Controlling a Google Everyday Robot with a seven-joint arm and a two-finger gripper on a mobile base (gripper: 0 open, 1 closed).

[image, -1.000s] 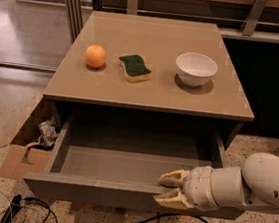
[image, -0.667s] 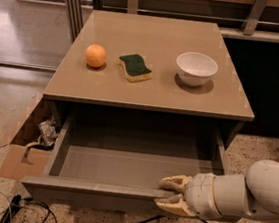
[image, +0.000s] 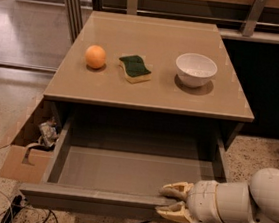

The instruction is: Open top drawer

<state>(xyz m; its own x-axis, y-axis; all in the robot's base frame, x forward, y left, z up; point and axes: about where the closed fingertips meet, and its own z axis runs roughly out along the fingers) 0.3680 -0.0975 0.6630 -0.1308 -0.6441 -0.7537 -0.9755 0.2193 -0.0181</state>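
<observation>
The top drawer of the tan cabinet stands pulled far out toward me, and its shallow grey box interior is bare. Its front edge runs along the bottom of the view. My gripper comes in from the lower right on a white arm. Its two pale fingers straddle the drawer's front edge right of centre, one finger inside the box and one outside below the rim. The drawer's front face shows as a narrow band from this angle.
On the cabinet top sit an orange, a green-and-yellow sponge and a white bowl. An open cardboard box with clutter stands on the floor at the left. Cables lie at the lower left.
The drawer has slid a little farther out toward me, and my gripper has moved out with its front edge.
</observation>
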